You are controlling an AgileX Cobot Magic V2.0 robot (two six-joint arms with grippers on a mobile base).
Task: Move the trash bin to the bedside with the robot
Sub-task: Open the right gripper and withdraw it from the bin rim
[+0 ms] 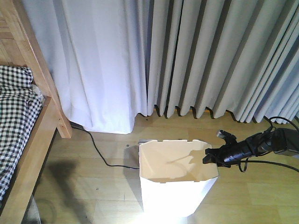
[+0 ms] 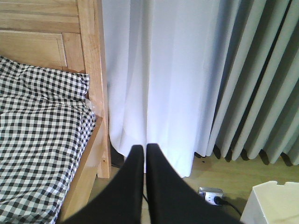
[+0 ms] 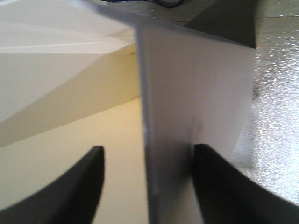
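The white trash bin [image 1: 175,191] stands on the wooden floor, right of the bed, its cream inside showing. My right gripper [image 1: 209,157] is at the bin's right rim. In the right wrist view it [image 3: 149,148] is open and straddles the bin's wall [image 3: 187,88], with one finger inside and one outside. The bed's wooden frame [image 1: 32,149] and checked bedding [image 1: 14,112] are at the left. My left gripper [image 2: 145,149] is shut and empty, held above the floor beside the bed frame [image 2: 96,93]. A corner of the bin [image 2: 275,205] shows at lower right there.
Grey and white curtains [image 1: 210,56] hang along the back. A black cable [image 1: 100,154] runs across the floor to a power strip [image 2: 212,195] behind the bin. Bare wooden floor lies between the bed and the bin.
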